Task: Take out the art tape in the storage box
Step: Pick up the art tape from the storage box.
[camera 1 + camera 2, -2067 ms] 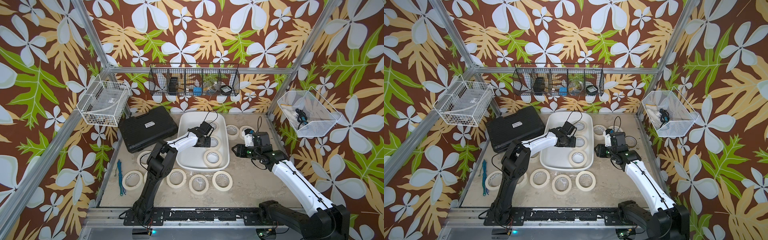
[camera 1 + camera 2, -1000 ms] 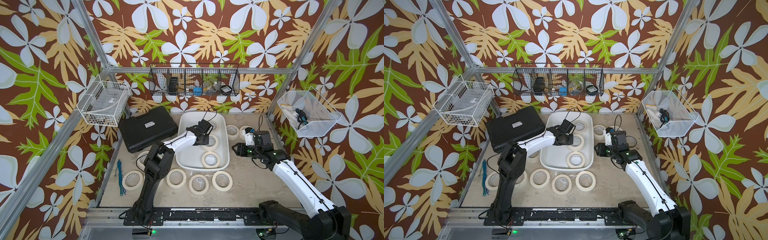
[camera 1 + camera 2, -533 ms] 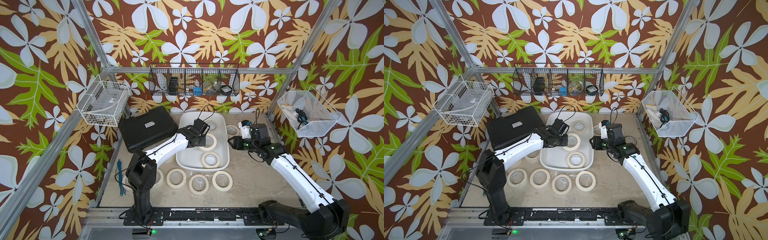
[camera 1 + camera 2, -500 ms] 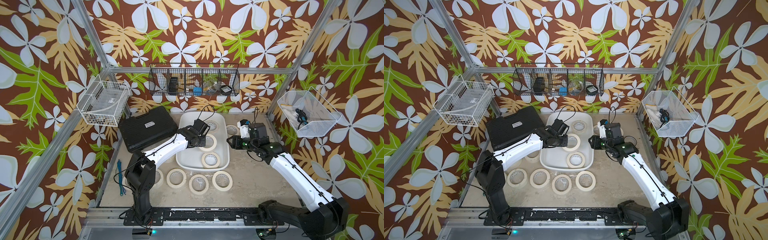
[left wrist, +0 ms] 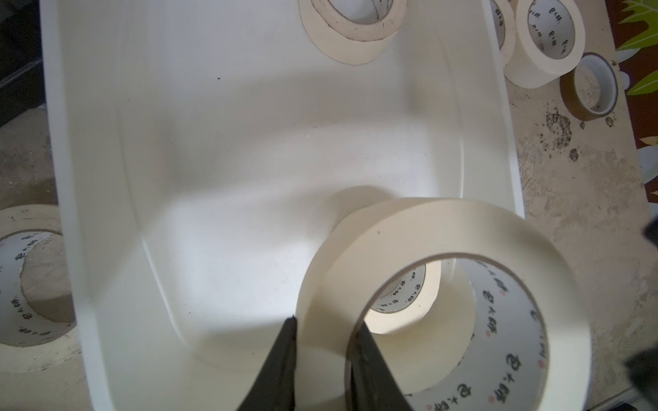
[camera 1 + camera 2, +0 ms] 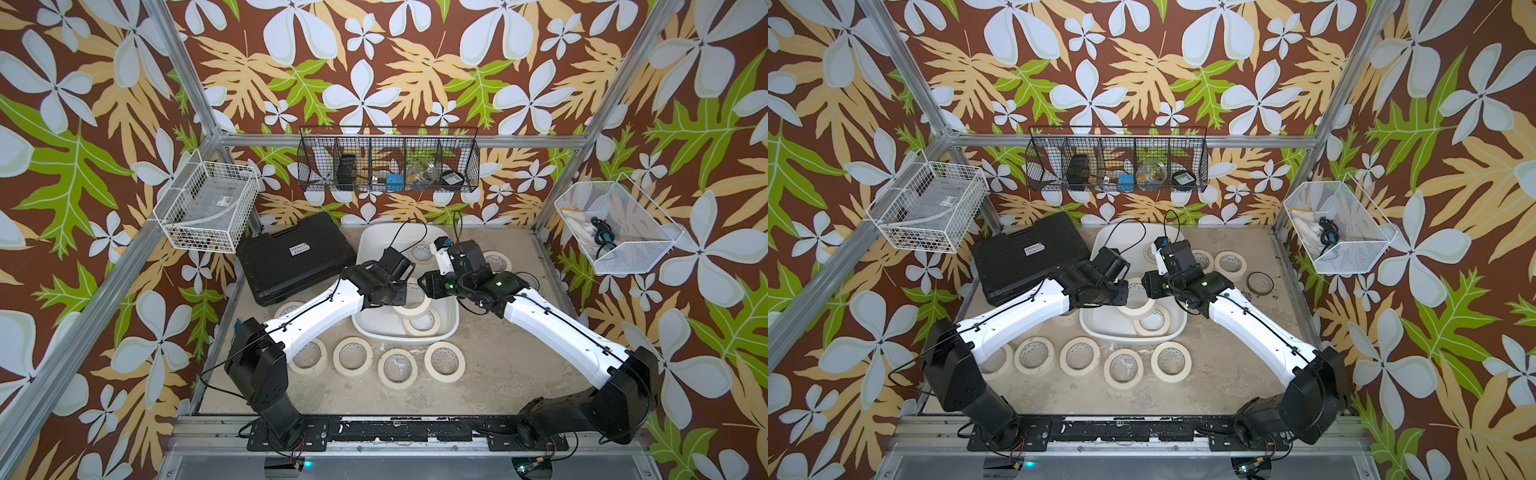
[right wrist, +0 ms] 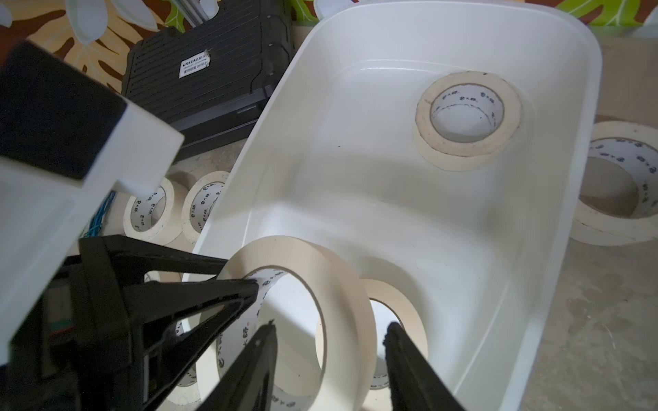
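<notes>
A front row (image 6: 1063, 355) of art tape lies flat on the table (image 6: 519, 374), just before the storage box (image 6: 376, 326). In both top views the left arm crosses over the row's left end.

Above the box's near end the left gripper (image 5: 324, 322) is clamped on the wall of a held roll (image 5: 409, 227), one finger inside the ring and one outside. Only the wrist views show this grip. From above, the gripper's body hides it and the held roll (image 6: 415, 309) shows as a pale arc. The left wrist view shows the roll tilted and clear of the box floor, with a second roll (image 5: 429, 288) lying flat beneath it, seen through its ring.

The right wrist view shows the right gripper (image 7: 330, 325) with its jaws apart, close to the held roll's free side. The rim seems to sit between the fingers, but I cannot tell whether they touch it.

Farther in, a far roll (image 7: 423, 117) lies flat on the box floor. Just outside the box's right wall stand two more rolls (image 5: 530, 67) and a brown tape ring (image 5: 569, 99). The right arm partly covers these from above.

Left of the box lies a black case (image 6: 291, 257). A black wire basket (image 6: 386, 166) hangs on the back wall, its contents too small to name.
</notes>
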Robot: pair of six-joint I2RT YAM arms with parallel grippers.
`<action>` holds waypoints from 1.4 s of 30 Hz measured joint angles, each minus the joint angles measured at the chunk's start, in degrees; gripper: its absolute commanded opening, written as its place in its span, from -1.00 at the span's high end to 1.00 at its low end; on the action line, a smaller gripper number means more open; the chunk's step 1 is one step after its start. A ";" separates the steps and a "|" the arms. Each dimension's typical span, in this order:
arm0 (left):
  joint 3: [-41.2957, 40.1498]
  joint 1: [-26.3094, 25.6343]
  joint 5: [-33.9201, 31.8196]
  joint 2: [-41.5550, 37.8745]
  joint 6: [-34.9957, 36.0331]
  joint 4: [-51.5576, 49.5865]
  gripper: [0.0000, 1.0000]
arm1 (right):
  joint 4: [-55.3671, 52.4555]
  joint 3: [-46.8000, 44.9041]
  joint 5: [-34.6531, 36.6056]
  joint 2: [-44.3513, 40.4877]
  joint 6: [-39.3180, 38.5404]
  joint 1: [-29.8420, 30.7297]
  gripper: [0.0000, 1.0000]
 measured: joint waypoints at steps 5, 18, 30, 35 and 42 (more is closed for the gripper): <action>-1.60 -0.20 0.17 -1.66 0.00 -0.11 0.64 | -0.02 0.94 2.84 2.69 -1.70 1.84 -0.07; -2.05 -0.28 0.61 -2.80 0.04 -0.74 0.65 | 0.48 1.18 6.47 5.14 -5.38 4.02 0.02; -2.93 -0.22 -0.28 -2.93 1.14 -0.92 0.62 | 0.70 1.07 4.81 6.01 -7.41 4.24 0.66; -3.43 -0.22 -0.50 -3.02 1.60 -0.76 0.21 | -0.22 1.11 4.17 5.97 -8.09 4.24 0.85; -4.17 -0.33 0.96 -4.26 -0.07 1.64 -0.13 | -0.57 0.68 8.44 5.51 -7.17 4.04 0.96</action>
